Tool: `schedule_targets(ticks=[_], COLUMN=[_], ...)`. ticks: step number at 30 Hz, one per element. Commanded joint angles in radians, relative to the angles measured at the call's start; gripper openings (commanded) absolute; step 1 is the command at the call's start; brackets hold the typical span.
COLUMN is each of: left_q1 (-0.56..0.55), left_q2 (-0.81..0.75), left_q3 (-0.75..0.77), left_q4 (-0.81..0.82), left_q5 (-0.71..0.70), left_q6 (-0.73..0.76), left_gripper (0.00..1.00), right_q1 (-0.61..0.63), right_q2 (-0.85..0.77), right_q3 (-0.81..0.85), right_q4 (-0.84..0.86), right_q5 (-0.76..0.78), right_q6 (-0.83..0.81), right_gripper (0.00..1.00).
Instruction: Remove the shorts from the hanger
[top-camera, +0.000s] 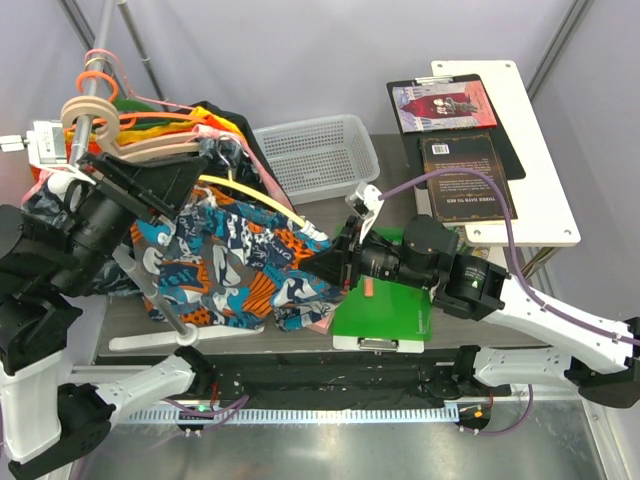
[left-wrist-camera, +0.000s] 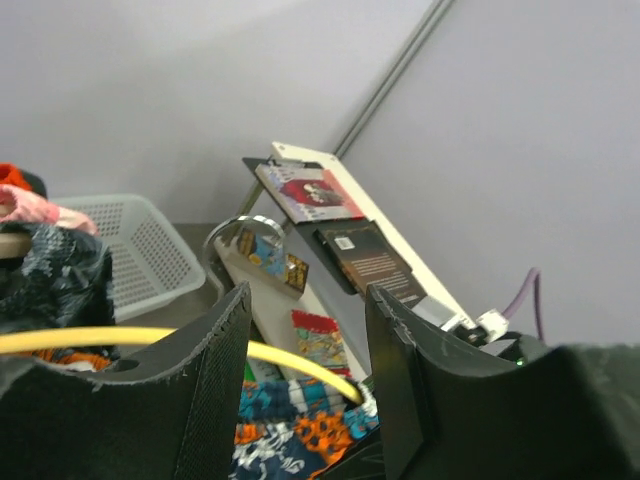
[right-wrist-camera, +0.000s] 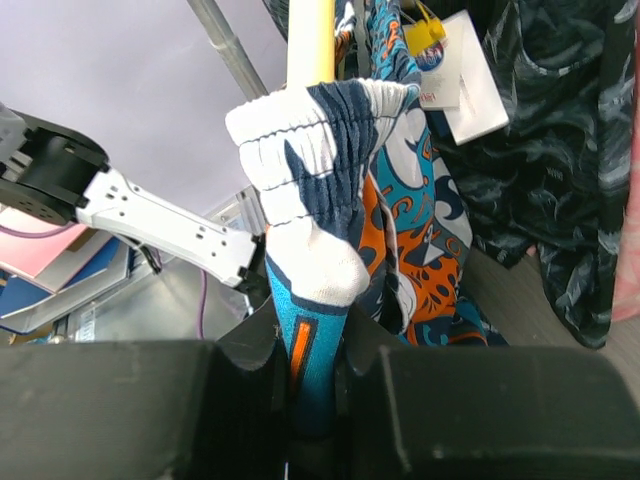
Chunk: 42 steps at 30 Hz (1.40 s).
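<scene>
Hung garments (top-camera: 222, 122) and spare hangers (top-camera: 90, 108) crowd the far left, and a white basket (top-camera: 315, 155) stands just behind the shorts (top-camera: 240, 270). Bare table (top-camera: 395, 150) shows between basket and books (top-camera: 465, 180); the right arm (top-camera: 520, 295) and a green board (top-camera: 385, 315) fill the near right.

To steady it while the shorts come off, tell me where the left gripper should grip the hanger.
Grip the hanger on its yellow arm, short of the shorts, near the open left gripper. Come across it from the robot's left: the bar is thin and bare there, while the right gripper pinches the waistband.
</scene>
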<state>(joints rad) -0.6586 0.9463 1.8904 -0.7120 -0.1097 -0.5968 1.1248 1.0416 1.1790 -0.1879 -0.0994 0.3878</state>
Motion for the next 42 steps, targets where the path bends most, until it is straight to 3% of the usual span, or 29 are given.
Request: schedule_targets(ticks=[1, 8, 21, 26, 34, 36, 37, 40, 42], left_q1=[-0.001, -0.001, -0.001, -0.001, -0.001, -0.001, -0.001, -0.001, -0.001], left_q2=[0.054, 0.169, 0.121, 0.123, 0.118, 0.123, 0.123, 0.121, 0.111], left_q3=[0.022, 0.199, 0.090, 0.081, 0.087, 0.091, 0.093, 0.095, 0.093], left_q4=[-0.138, -0.279, -0.201, -0.196, -0.191, -0.207, -0.208, -0.208, -0.196], left_q5=[-0.024, -0.100, -0.125, -0.110, -0.082, -0.079, -0.079, -0.085, -0.108], left_q6=[0.071, 0.190, 0.223, 0.224, 0.252, 0.262, 0.268, 0.278, 0.272], left_gripper=[0.49, 0.48, 0.47, 0.42, 0.38, 0.34, 0.23, 0.03, 0.00], right_q1=[0.000, 0.001, 0.000, 0.000, 0.001, 0.001, 0.001, 0.000, 0.001], right_q2=[0.001, 0.064, 0.103, 0.098, 0.179, 0.195, 0.196, 0.196, 0.196], right_q3=[0.114, 0.211, 0.246, 0.243, 0.381, 0.415, 0.419, 0.435, 0.435], right_q4=[0.140, 0.125, 0.123, 0.127, -0.014, -0.051, -0.057, -0.073, -0.074], right_q5=[-0.036, -0.083, -0.117, -0.112, -0.184, -0.194, -0.194, -0.189, -0.178], right_q6=[-0.021, -0.040, -0.041, -0.052, -0.127, -0.139, -0.145, -0.155, -0.153], right_gripper=[0.01, 0.01, 0.01, 0.01, 0.01, 0.01, 0.01, 0.01, 0.07])
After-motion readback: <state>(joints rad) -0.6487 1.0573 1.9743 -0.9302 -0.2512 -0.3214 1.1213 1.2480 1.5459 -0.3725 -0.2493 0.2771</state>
